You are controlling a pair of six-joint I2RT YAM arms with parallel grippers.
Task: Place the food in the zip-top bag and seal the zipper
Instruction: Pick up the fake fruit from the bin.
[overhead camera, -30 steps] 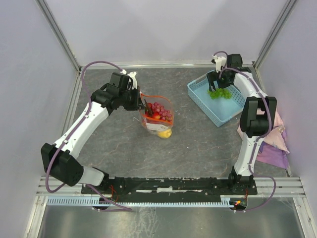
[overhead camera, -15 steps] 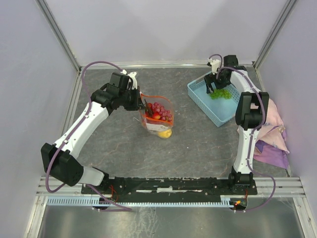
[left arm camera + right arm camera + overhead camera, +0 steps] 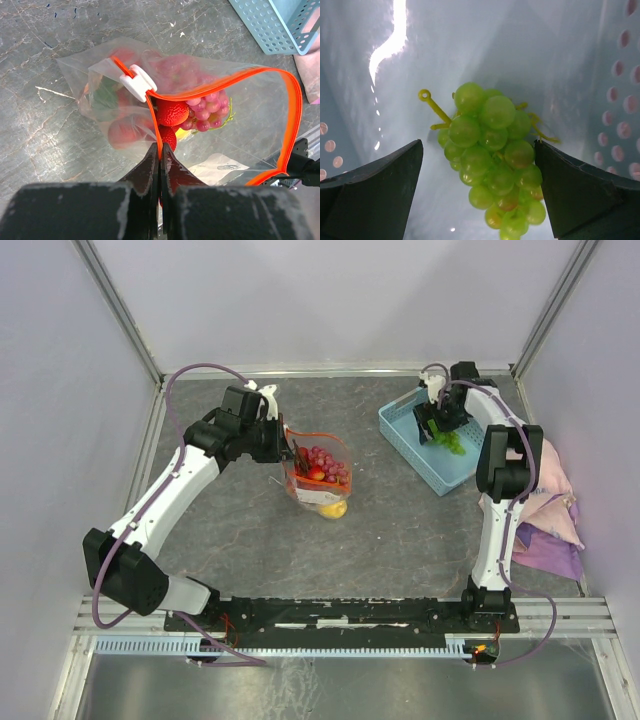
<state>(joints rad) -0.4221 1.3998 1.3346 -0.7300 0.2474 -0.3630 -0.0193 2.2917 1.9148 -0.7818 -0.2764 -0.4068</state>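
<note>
The clear zip-top bag (image 3: 322,483) lies mid-table with its mouth open. It holds red strawberries (image 3: 172,112), purple grapes (image 3: 205,111) and a yellow fruit (image 3: 333,508). My left gripper (image 3: 291,453) is shut on the orange-red zipper strip (image 3: 225,82), just below the white slider (image 3: 138,82); in the left wrist view the gripper (image 3: 160,150) pinches the strip. My right gripper (image 3: 440,428) is open, low inside the light blue basket (image 3: 402,435). In the right wrist view the gripper (image 3: 478,145) straddles a green grape bunch (image 3: 492,150), with a finger on each side.
The basket stands at the back right, near the right wall; its perforated walls (image 3: 625,100) close in around my right gripper. A pink cloth (image 3: 552,525) lies at the right edge of the table. Frame posts stand at the back corners.
My right gripper has moved down in the basket, over the green grapes. My left gripper and the bag have not moved.
</note>
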